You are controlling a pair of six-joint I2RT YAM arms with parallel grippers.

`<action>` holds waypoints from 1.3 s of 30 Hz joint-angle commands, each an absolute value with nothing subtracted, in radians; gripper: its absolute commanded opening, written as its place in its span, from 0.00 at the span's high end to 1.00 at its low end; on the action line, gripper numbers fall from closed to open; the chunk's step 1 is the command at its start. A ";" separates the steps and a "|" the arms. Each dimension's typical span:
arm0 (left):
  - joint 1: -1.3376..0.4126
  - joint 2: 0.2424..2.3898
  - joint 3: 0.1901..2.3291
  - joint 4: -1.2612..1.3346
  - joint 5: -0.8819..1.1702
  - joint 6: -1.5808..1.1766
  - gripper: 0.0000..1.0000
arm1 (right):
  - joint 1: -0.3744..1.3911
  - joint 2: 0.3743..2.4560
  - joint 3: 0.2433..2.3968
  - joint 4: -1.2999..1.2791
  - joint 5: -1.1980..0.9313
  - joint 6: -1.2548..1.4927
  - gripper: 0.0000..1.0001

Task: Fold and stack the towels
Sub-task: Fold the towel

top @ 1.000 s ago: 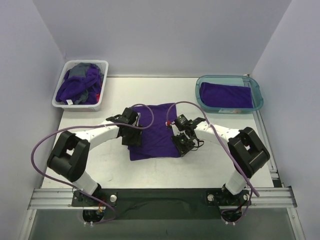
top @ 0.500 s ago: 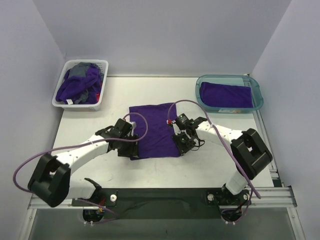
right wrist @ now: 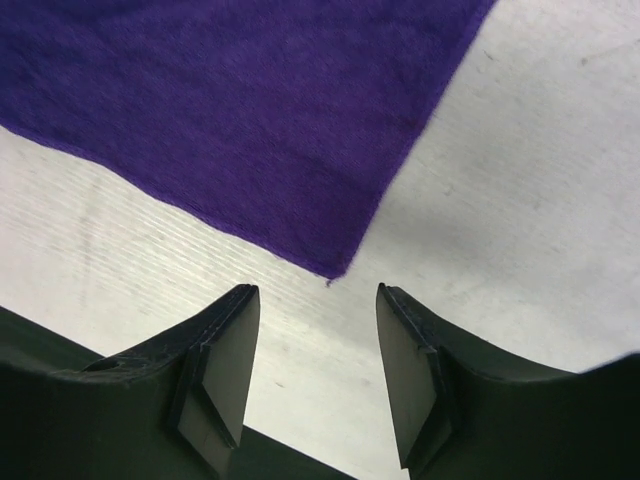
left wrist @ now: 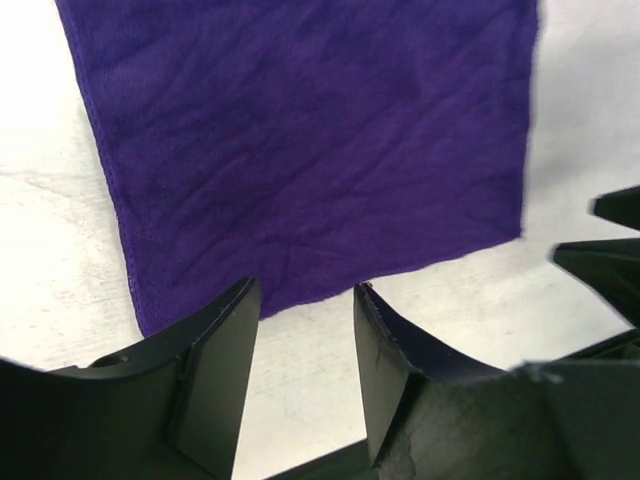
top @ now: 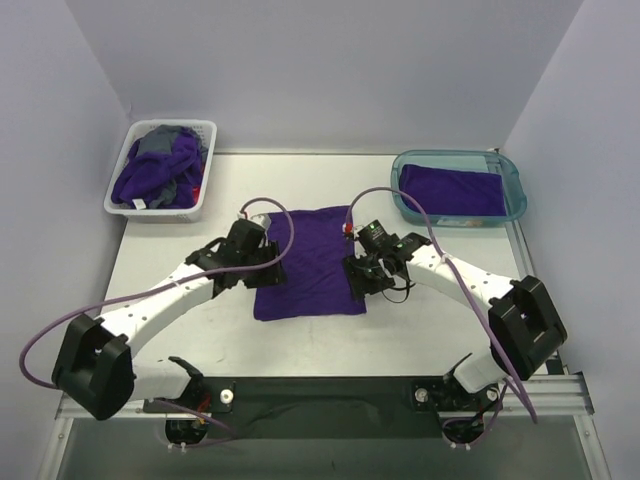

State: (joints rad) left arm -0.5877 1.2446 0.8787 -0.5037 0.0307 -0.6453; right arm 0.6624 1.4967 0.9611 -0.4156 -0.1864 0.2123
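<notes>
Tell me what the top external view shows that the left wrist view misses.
Only top external: the white basket heaped with towels, and the teal tray holding a folded purple towel. Only left wrist: the left fingers up close, apart, at the spread towel's edge. Both: that purple towel flat on the table.

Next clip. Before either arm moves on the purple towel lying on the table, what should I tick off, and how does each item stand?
1. The purple towel lies flat on the table: ok.
2. The left gripper is open and empty: ok.
3. The right gripper is open and empty: ok.
4. A corner of that towel is lined up with the right jaws: ok, just ahead of the tips.
5. Cloth is inside either gripper's jaws: not ok, none yet.
6. The folded towel in the teal tray lies flat for stacking: ok.
</notes>
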 commanded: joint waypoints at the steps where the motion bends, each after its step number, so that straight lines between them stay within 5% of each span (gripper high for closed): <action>1: -0.592 1.316 0.810 -0.424 0.064 -0.686 0.48 | 0.663 1.497 0.973 -0.352 -0.240 0.301 0.52; 12: -0.592 1.376 0.591 -0.328 0.133 -0.709 0.52 | 0.575 1.638 0.855 -0.265 -0.429 0.405 0.76; 21: -0.601 1.120 0.508 -0.446 0.189 -0.744 0.52 | 0.532 1.458 0.706 -0.285 -0.497 0.443 0.77; 26: -0.598 0.993 0.619 -0.412 0.089 -0.762 0.44 | 0.531 1.348 0.811 -0.232 -0.434 0.460 0.50; 30: -0.562 1.102 0.699 -0.221 0.035 -0.744 0.39 | 0.512 1.394 0.942 -0.001 -0.445 0.503 0.31; 34: -0.442 1.303 0.765 0.097 0.148 -0.788 0.44 | 0.465 1.489 0.943 0.467 -0.475 0.711 0.19; 39: -0.361 1.560 0.896 0.270 0.204 -0.804 0.47 | 0.459 1.761 1.092 0.705 -0.489 0.820 0.13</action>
State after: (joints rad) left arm -0.3882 1.4723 0.8139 0.0566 0.1467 -0.7826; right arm 0.4603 1.6493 1.0260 0.4469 -0.4767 0.6998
